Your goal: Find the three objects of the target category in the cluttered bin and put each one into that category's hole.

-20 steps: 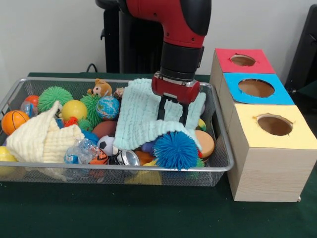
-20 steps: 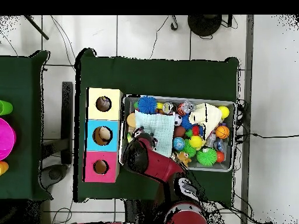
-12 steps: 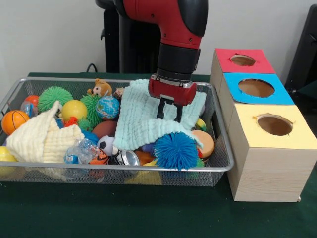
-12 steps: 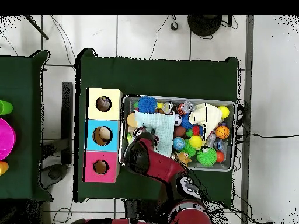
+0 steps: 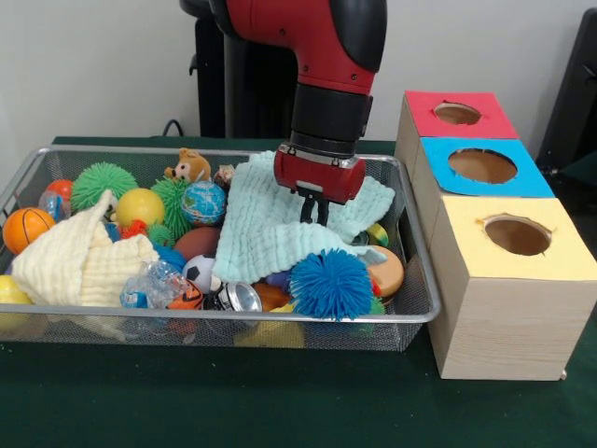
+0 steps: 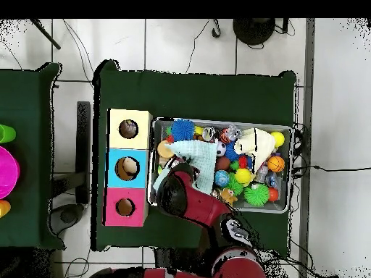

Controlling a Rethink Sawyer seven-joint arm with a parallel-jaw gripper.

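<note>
My gripper (image 5: 314, 216) hangs from the red arm over the right half of the wire bin (image 5: 233, 318). Its two fingers are pinched together on a pale green cloth (image 5: 266, 233), which bunches up under them. That cloth drapes over other toys. A blue spiky ball (image 5: 329, 283) lies just in front of it, and an orange ball (image 5: 386, 269) peeks out at its right edge. From overhead, the arm hides the gripper; the pale green cloth (image 6: 194, 153) shows beside it.
Three wooden boxes with round holes stand right of the bin: red (image 5: 457, 114), blue (image 5: 482, 166), yellow (image 5: 518, 235). A cream cloth (image 5: 79, 257), basketball (image 5: 26, 227), yellow ball (image 5: 140, 205), globe ball (image 5: 203, 202), green spiky ball (image 5: 103, 182) and teddy (image 5: 190, 166) fill the bin's left.
The fingers, spread apart a second ago, have closed on the pale green cloth. The gripper has shifted slightly left, pulling the cloth's right side into folds.
</note>
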